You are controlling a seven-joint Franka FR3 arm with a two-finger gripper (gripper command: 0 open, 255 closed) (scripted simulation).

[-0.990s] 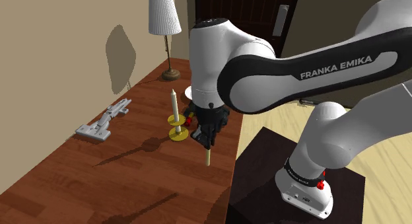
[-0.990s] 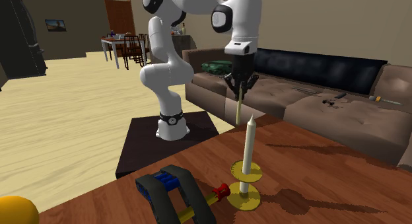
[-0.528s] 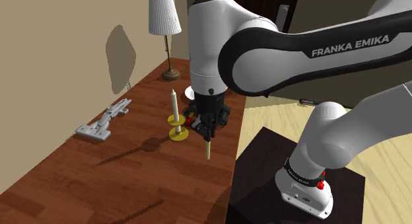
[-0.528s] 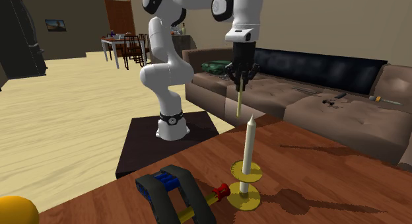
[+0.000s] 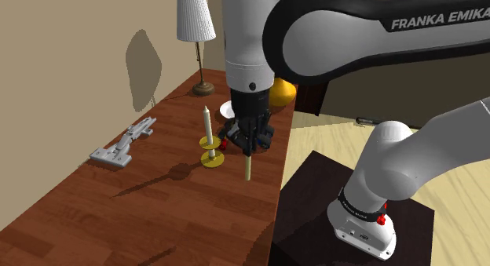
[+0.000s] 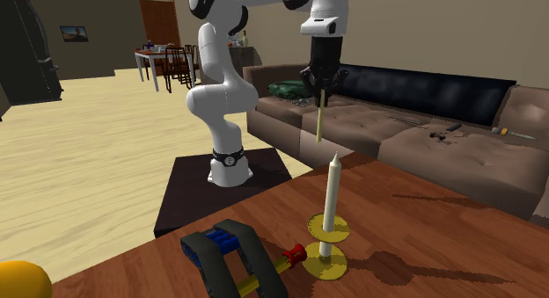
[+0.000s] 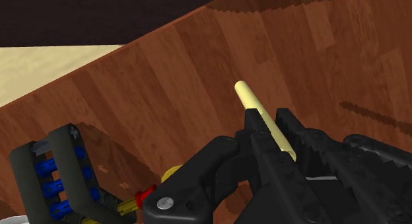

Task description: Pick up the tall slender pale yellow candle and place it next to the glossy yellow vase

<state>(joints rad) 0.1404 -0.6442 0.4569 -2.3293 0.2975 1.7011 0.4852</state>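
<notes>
My black gripper (image 5: 248, 140) is shut on a slender pale yellow candle (image 5: 248, 167), which hangs upright below the fingers, above the wooden table (image 5: 118, 217) near its edge by the stand. The second exterior view has the gripper (image 6: 321, 83) high above the table with the candle (image 6: 318, 122) pointing down. In the wrist view the candle (image 7: 256, 109) sticks out from between the fingers (image 7: 264, 147). The glossy yellow vase (image 5: 282, 92) peeks out behind the arm at the table's far end; it is also at the second exterior view's lower left corner (image 6: 19, 279).
A white candle on a yellow holder (image 5: 208, 139) stands just beside the gripper. A grey tool (image 5: 122, 147) lies toward the wall, and a lamp (image 5: 195, 25) stands at the far end. A black and blue object (image 6: 227, 257) lies near the holder. The dark stand (image 5: 314, 186) borders the table.
The arm has risen, lifting the held candle higher above the table. The yellow vase behind the arm has come into sight.
</notes>
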